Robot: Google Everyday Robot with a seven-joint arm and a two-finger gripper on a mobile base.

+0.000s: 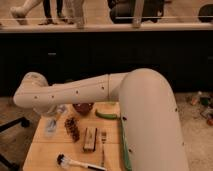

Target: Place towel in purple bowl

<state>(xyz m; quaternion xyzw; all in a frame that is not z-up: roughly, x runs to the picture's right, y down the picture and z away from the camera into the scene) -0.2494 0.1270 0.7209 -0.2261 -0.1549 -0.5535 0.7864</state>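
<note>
A dark purplish bowl [82, 107] stands at the back of the wooden table [50, 150], partly hidden under my arm. A pale, light-blue thing that looks like the towel [51, 126] hangs above the table's left edge, in front and to the left of the bowl. My white arm reaches across from the right and bends at the far left. My gripper [55, 113] hangs below that bend, just above the pale thing and to the left of the bowl. I cannot tell whether it touches the towel.
On the table are a green curved object [106, 114] right of the bowl, a brown cluster [72, 128], a brown rectangular block [90, 138], a fork [103, 146] and a brush [75, 162] at the front. A dark counter wall [150, 50] stands behind.
</note>
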